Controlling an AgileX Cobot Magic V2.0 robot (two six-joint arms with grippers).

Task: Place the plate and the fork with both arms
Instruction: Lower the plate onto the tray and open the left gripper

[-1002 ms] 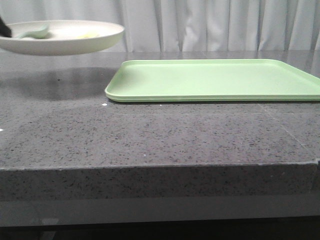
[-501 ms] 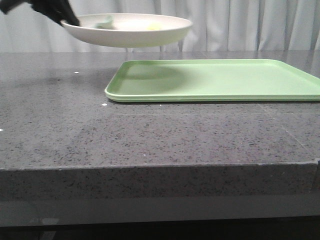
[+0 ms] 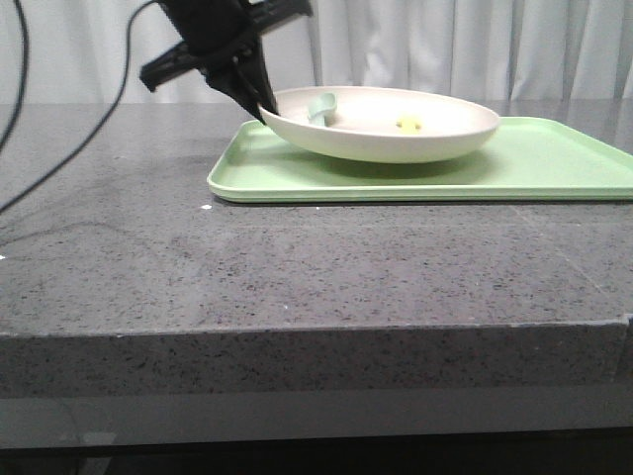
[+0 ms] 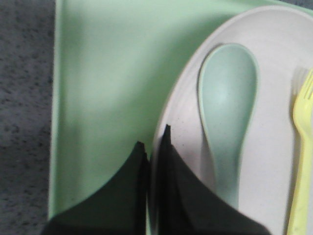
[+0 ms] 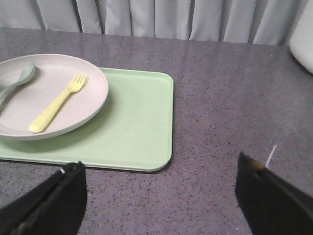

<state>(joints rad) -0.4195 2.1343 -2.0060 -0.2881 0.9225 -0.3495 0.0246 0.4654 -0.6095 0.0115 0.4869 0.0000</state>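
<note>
The cream plate (image 3: 386,124) hangs tilted just over the left part of the light-green tray (image 3: 554,163). My left gripper (image 3: 259,107) is shut on the plate's left rim; the wrist view shows one finger on each side of that rim (image 4: 155,147). On the plate (image 4: 279,161) lie the yellow fork (image 4: 301,161) and a pale green spoon (image 4: 227,112). The right wrist view shows the plate (image 5: 54,93), the fork (image 5: 57,104) and the tray (image 5: 137,122) ahead of my right gripper (image 5: 161,188). That gripper is open over bare counter, holding nothing.
The tray's right half (image 3: 574,148) carries nothing. Dark speckled counter (image 3: 297,267) runs to a front edge. A black cable (image 3: 69,148) hangs at the left. Grey curtains (image 3: 445,45) close the back. A white object (image 5: 304,39) stands at the counter's far corner.
My left gripper has carried the plate rightward and down, from high over the counter's left side to low over the tray. The gripper itself has come into the front view.
</note>
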